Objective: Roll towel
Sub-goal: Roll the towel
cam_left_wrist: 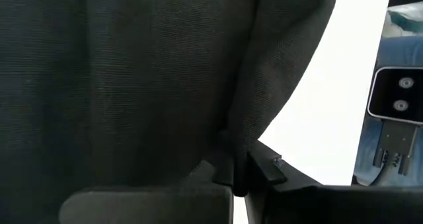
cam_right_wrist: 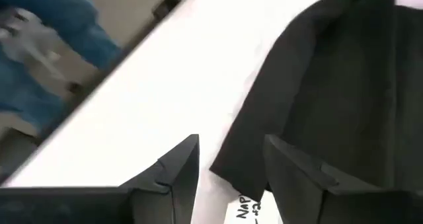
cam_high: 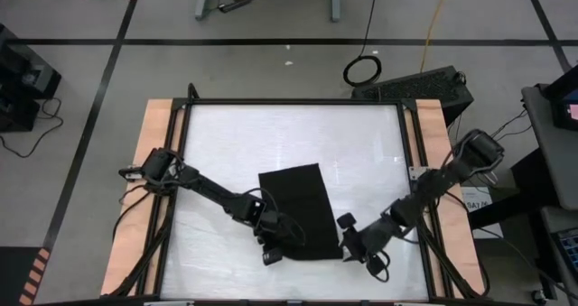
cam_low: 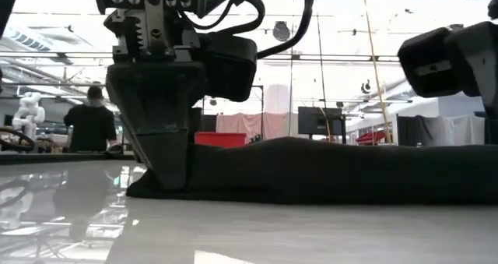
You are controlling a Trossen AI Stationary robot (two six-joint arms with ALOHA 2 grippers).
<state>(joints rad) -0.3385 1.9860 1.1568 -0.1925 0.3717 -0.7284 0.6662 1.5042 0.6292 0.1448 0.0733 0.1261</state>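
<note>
The black towel (cam_high: 298, 211) lies on the white table top, one short end toward the near edge. My left gripper (cam_high: 271, 245) is down at its near left corner and shut on the cloth; it also shows in the low view (cam_low: 167, 167). My right gripper (cam_right_wrist: 231, 161) is open above the near right corner, one finger on either side of the corner (cam_right_wrist: 228, 171), where a small white tag (cam_right_wrist: 248, 209) shows. In the low view the right gripper (cam_low: 455, 58) stands above the towel, apart from it. My left gripper pinches the towel at its near left corner (cam_left_wrist: 232, 163) between its two fingers, where the cloth bunches into a fold. The fingers (cam_low: 165, 151) come from above, pointing down, their tips at the table. The rest of the towel lies on the table, with a hump at the near end.
A black frame and wooden side strips (cam_high: 153, 162) border the white table top (cam_high: 361, 153). There is bare table top on the far side and to both sides of the towel. A person (cam_low: 89, 124) stands in the room beyond the table.
</note>
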